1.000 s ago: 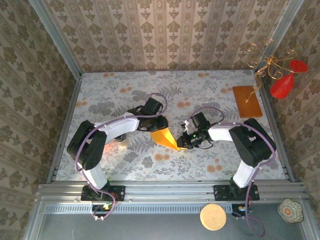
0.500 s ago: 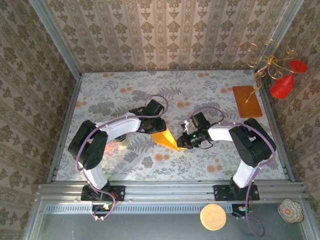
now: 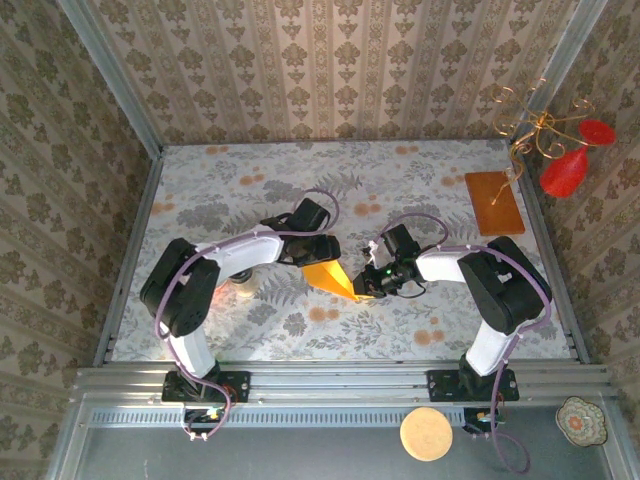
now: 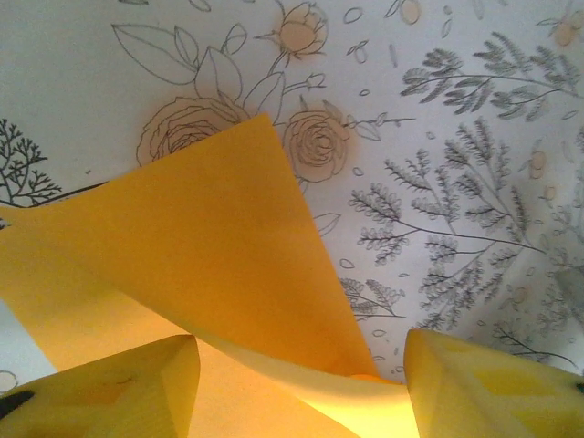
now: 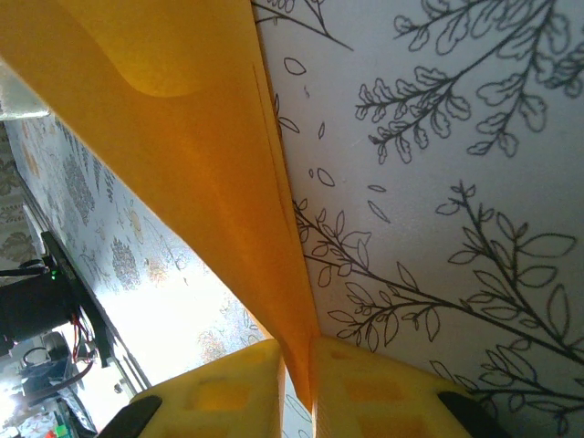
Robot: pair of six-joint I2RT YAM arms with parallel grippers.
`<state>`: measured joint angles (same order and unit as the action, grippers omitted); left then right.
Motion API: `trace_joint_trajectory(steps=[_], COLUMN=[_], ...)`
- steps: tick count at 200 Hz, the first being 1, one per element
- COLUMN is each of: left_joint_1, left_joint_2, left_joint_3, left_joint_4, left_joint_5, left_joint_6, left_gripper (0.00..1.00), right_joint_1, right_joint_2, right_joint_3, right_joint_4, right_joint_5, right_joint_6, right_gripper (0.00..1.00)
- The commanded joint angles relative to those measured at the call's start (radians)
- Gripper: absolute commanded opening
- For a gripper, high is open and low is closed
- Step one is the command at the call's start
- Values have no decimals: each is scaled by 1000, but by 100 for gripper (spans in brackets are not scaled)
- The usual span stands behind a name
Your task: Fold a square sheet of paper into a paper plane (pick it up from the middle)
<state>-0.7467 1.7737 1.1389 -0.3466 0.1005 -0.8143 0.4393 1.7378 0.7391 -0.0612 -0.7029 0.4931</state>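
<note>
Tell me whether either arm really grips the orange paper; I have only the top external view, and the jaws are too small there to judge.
Observer: In the right wrist view the right jaws are shut on the orange paper; its folded edge is pinched between the two yellow pads.
Operator: And the left arm?
Observer: The left jaws stand open; their pads sit well apart, with the paper lying loose between them.
Operator: Does the paper lie flat?
Observer: No. In the left wrist view one flap lifts off the floral table cover and curls over a lower layer.
</note>
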Motion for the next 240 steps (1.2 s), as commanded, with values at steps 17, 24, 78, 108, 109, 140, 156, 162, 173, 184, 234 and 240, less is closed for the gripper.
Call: trace_joint_trajectory(steps=[17,24,78,108,109,140,156,162,173,184,234,240], left_joint_1=[-3,-2,12,14,14,23,19,16,5,-15,-69,-69], left_joint_2=[36,36,46,49,49,-7,-55,-71,-95,-115,-109,-94], left_joint_3=[14,11,4,22,22,14,-2,-7,-12,-18,-50,-38], left_joint_4=[-41,-41,-42,-48,-48,-51,-53,-57,-81,-98,-73,-68], left_joint_5=[-16,-18,-11,5,5,14,16,15,1,-22,-54,-41], left_joint_6=[8,6,-13,-6,-5,4,0,-2,-13,-25,-94,-91], left_gripper=[62,61,60,59,59,61,62,62,63,63,47,44], right_joint_1=[3,3,3,3,3,3,3,3,3,3,3,2], right_joint_2=[30,29,32,37,37,37,35,36,36,37,44,45], right_joint_3=[-4,-4,-6,-7,-7,-7,-6,-6,-5,-6,-9,-9], right_joint_4=[-77,-77,-79,-77,-77,-79,-78,-81,-80,-81,-74,-74], right_joint_5=[118,118,124,125,125,125,126,126,125,127,124,125], right_joint_6=[-19,-19,-20,-20,-19,-19,-19,-19,-19,-19,-19,-19], right_gripper=[18,18,18,18,18,18,18,18,18,18,18,18])
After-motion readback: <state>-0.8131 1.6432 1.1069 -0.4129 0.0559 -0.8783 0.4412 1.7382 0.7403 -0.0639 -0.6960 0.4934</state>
